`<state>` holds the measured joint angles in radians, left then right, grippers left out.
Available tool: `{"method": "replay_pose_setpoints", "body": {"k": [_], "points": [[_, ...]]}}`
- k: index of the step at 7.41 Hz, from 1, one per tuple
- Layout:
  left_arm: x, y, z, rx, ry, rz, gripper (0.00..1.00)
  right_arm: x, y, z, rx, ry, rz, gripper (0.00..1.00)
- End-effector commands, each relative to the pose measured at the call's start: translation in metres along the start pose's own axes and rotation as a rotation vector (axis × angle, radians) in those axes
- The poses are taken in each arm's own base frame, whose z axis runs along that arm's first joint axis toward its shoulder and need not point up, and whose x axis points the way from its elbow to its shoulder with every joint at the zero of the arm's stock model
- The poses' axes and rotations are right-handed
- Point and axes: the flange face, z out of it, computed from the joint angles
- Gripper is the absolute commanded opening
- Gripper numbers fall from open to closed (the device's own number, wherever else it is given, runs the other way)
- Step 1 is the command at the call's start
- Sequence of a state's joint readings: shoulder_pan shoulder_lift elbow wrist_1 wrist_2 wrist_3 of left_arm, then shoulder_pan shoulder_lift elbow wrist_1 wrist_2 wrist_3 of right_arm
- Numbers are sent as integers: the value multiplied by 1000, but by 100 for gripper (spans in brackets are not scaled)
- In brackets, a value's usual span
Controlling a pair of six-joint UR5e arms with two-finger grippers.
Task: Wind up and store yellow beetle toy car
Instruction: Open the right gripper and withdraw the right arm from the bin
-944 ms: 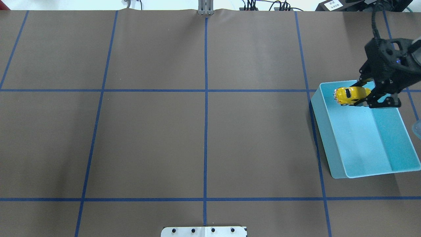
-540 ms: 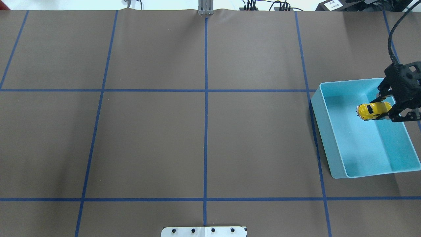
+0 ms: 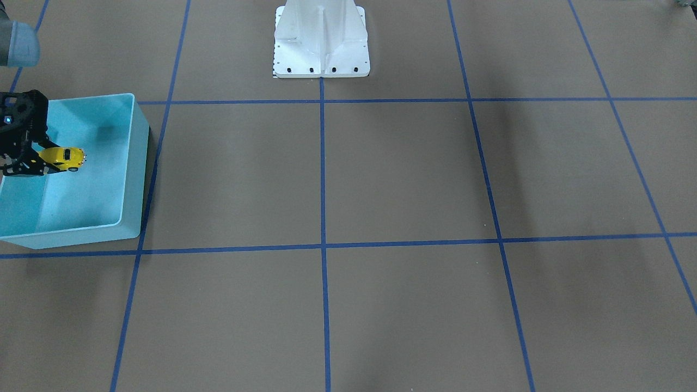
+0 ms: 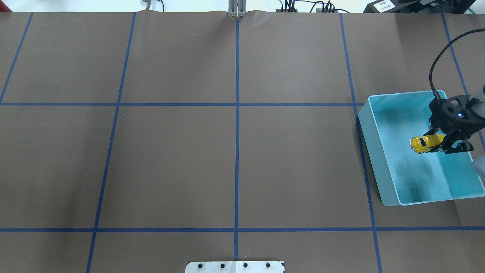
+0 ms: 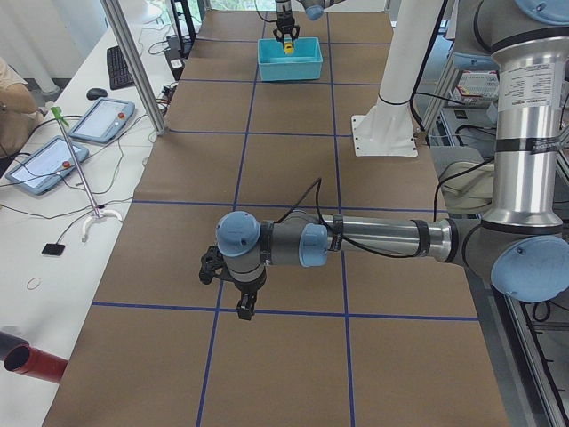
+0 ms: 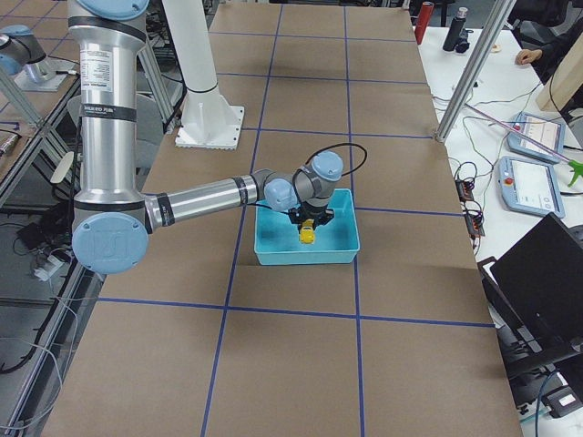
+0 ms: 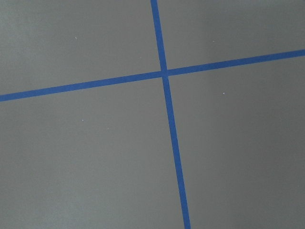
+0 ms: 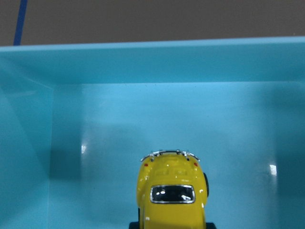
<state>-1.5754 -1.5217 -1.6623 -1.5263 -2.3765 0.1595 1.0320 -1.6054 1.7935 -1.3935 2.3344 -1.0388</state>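
Observation:
The yellow beetle toy car is held by one end in my right gripper, which is shut on it. The car hangs end-down inside the light blue bin, low over the floor; I cannot tell whether it touches. The front-facing view shows the car and the gripper in the bin. The right wrist view shows the car over the bin floor. My left gripper hangs over bare table and shows only in the exterior left view; I cannot tell whether it is open.
Brown paper with a blue tape grid covers the table. The white robot base plate stands at mid table edge. Tablets and a metal post stand beside the table on the operators' side.
My right gripper has carried the car from above the bin's far corner down into the bin, toward its middle. It stays shut on the car.

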Motion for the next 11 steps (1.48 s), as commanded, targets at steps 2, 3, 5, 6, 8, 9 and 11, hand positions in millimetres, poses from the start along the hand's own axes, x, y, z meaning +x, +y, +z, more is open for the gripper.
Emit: {"method": "replay_pose_setpoints", "body": {"k": [2,3,5,6,8,9,11], "points": [[0,0,0,1,1,0,100,3,-24,33,-25,-20,-38,0],[0,0,0,1,1,0,100,2,-32,37,-23,-28,-38,0],[0,0,0,1,1,2,100,-1,-35,46,-26,-47,-18,25],[0,0,0,0,0,0,100,-1,-32,49,-26,-53,-6,99],[0,0,0,-1,1,-1,100,-2,-34,46,-19,-51,-4,100],[0,0,-1,-2,1,-2,100,-2,-39,34,-3,-32,-12,100],[0,0,-1,-1,1,-1,100,10,-22,-53,35,113,139,100]]}}
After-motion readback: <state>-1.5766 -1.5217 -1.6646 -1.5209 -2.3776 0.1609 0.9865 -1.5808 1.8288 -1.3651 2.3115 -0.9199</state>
